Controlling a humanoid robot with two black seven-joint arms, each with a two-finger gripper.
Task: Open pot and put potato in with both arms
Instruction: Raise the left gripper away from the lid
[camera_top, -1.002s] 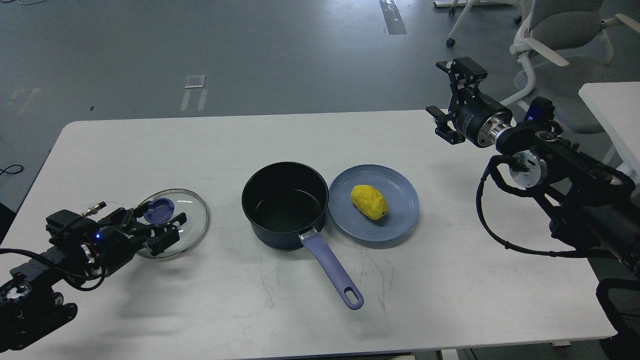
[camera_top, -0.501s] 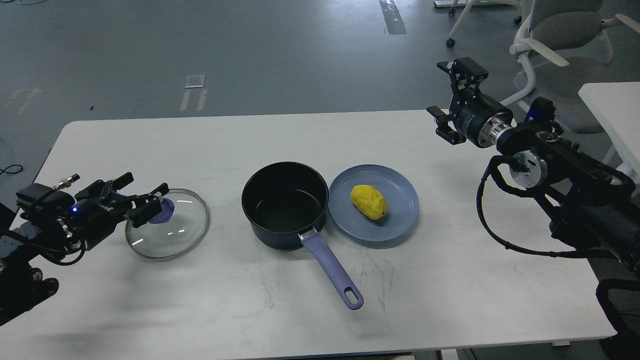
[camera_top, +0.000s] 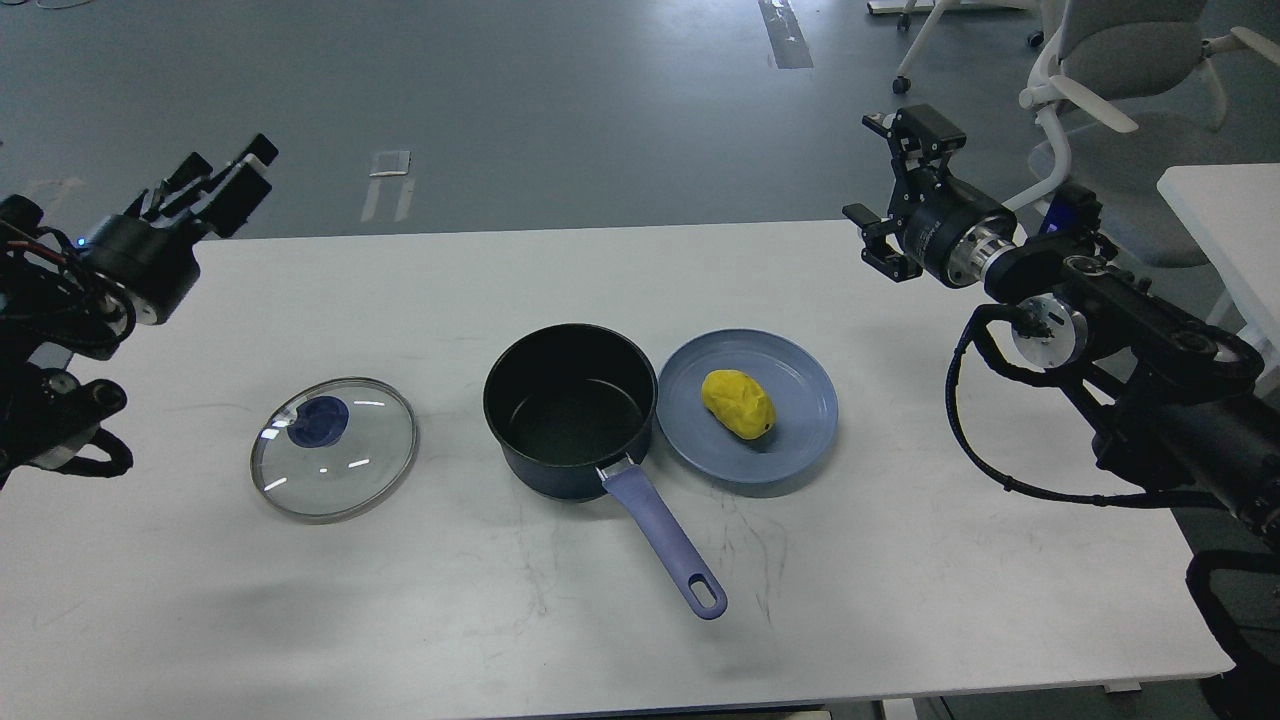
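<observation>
Potato (camera_top: 738, 402) — yellow, lumpy, lying on its side near the middle of a blue plate (camera_top: 800, 440), untouched. Right gripper (camera_top: 885, 195) hangs raised above the far right part of the table (camera_top: 900, 560), well apart from the plate, its two fingers spread wide and holding nothing; it is the nearer tool to the potato. Left gripper (camera_top: 225, 180) is lifted high at the far left edge, holding nothing; seen from the side, its fingers can be told apart and are open, though how wide cannot be judged. Between the arms, from left to right: glass lid (camera_top: 334, 449) with a blue knob (camera_top: 318, 420), lying flat on the table; dark pot (camera_top: 570, 410), open and apparently empty, its purple handle (camera_top: 660, 535) pointing toward the viewer; then the plate, its rim touching or just beside the pot's wall.

Handling, as judged: the potato looks small and light, probably a toy or model — firm or slightly yielding, with a smooth skin that may slip. Its rounded ends offer poor purchase; the better hold is across the short axis at the thickest part, fingers descending on either long flank. The plate's shallow rim leaves room for the fingertips, though a skewed approach could roll the potato or push the plate against the pot. The lid is off, so only the transfer remains.
</observation>
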